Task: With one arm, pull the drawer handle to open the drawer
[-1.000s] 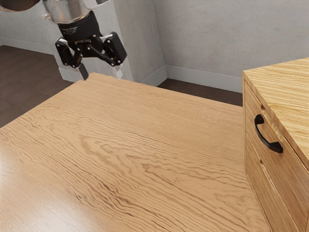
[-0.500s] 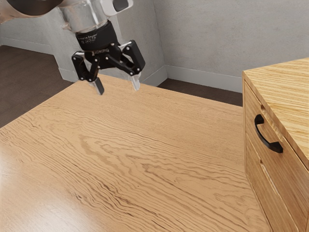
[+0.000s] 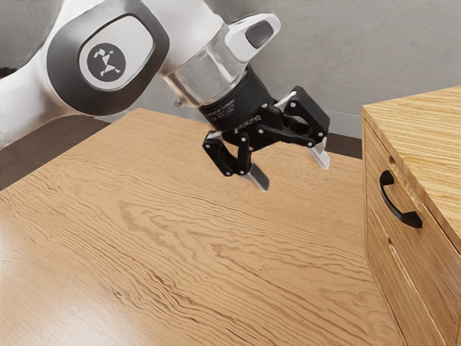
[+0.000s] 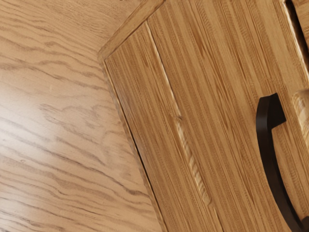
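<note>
The handle [image 3: 398,200] is a black bowed bar on the shut drawer [image 3: 374,162], near the top edge of the cabinet [image 3: 425,122]. It looks rigid and smooth, so a grip could slip along it. The best hold is probably the middle of the bow, where it stands clear of the wood, with one jaw behind the bar. The wooden drawer likely has some weight and wants a straight pull away from the cabinet. The jaws stand wide and empty above the tabletop [image 3: 144,238], short of the cabinet's front.
</note>
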Controlling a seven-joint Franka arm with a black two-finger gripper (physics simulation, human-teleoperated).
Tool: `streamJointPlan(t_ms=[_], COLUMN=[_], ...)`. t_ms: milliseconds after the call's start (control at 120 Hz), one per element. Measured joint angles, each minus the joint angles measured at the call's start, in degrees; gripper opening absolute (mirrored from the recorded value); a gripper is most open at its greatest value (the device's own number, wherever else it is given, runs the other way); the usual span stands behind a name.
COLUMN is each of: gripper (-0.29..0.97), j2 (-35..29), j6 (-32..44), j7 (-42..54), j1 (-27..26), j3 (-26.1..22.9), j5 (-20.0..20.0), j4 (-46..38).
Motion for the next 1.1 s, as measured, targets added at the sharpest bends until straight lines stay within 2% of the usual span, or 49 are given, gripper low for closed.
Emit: streamJointPlan(t_ms=[125, 183, 258, 475, 642, 875, 1100], gripper=[0.68, 0.68, 0.68, 0.68, 0.67, 0.46, 0.39], j2=[-0.48, -3.14, -5.35, -4.39, -4.34, -2.64, 2.2], j6=[8.13, 10.2, 12.2, 15.09, 15.6, 16.89, 18.94], j7=[-3.48, -5.04, -7.07, -13.22, -17.42, -21.81, -25.15], j1=[0.39, 0.51, 0.16, -1.32, -1.3, -3.7, -4.8], j3=[0.22, -0.16, -1.98, -2.93, -1.39, -1.5, -1.49], j5=[0.91, 1.52, 1.79, 1.9, -2.39, -3.47, -2.93], j4=[-3.36, -5.73, -7.79, -9.3, -10.07, -9.6, -6.93])
